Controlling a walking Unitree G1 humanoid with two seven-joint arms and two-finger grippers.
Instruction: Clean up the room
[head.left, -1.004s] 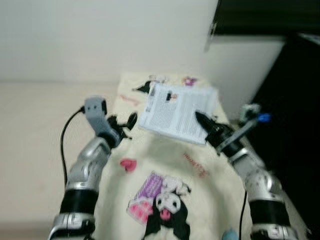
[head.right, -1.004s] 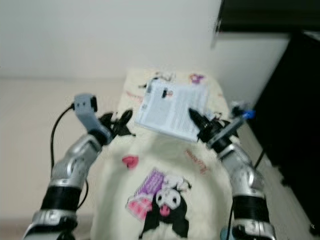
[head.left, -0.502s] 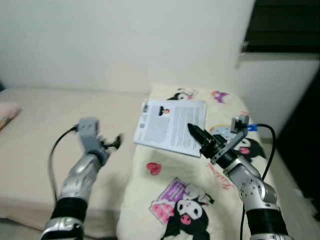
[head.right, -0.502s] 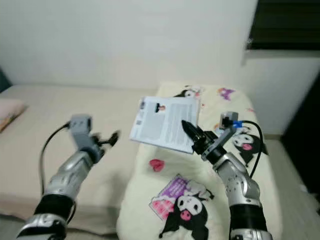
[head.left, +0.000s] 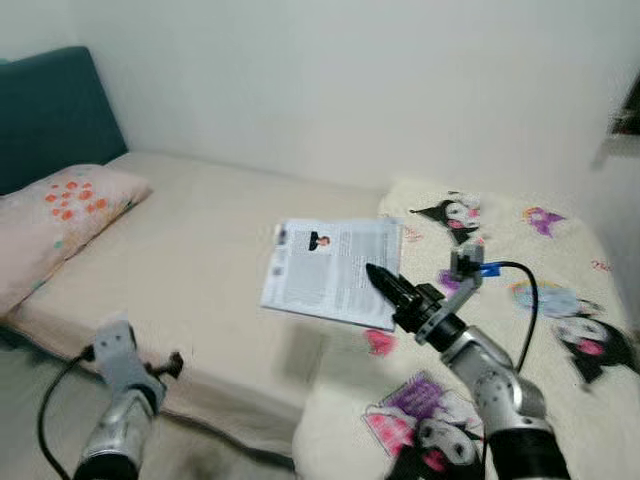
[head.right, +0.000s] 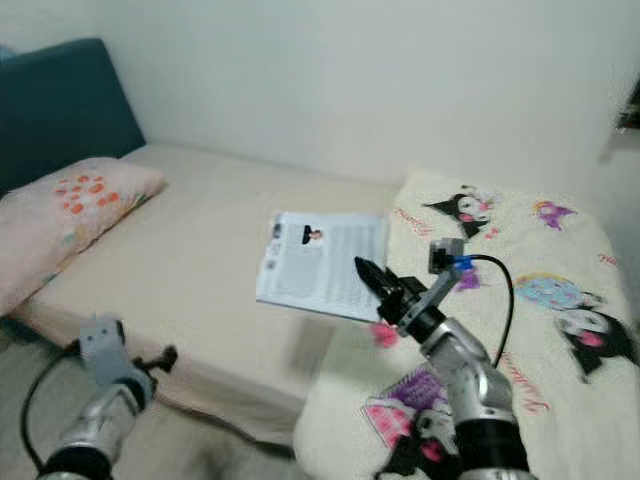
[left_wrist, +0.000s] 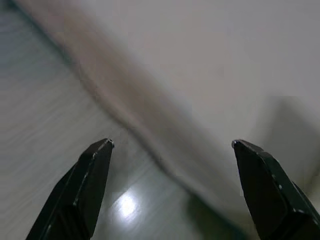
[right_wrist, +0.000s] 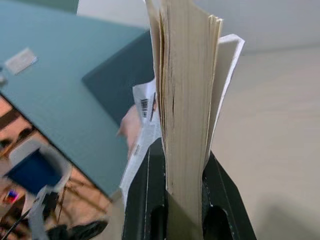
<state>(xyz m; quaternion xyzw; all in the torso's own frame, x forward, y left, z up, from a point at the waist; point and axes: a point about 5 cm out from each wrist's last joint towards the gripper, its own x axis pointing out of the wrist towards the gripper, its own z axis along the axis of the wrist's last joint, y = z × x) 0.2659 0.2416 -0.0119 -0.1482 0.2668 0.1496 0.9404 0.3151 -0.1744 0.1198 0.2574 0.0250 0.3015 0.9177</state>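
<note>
My right gripper (head.left: 385, 283) is shut on a white paperback book (head.left: 333, 270), held flat in the air above the bed's edge. The right wrist view looks along the book's cream page edges (right_wrist: 187, 120), pinched between the black fingers (right_wrist: 145, 200). My left gripper (head.left: 170, 365) hangs low at the lower left, beside the mattress edge. In the left wrist view its fingers (left_wrist: 82, 185) stand wide open with nothing between them, over grey floor and the mattress side.
A beige bed (head.left: 190, 250) spans the middle, with a pink flowered pillow (head.left: 55, 215) and teal headboard (head.left: 50, 115) at the left. A cream cartoon-print blanket (head.left: 520, 300) covers the right part. A white wall stands behind.
The camera has swung left, bringing the pillow and headboard into view. My left arm has dropped lower toward the floor. The right gripper still holds the book.
</note>
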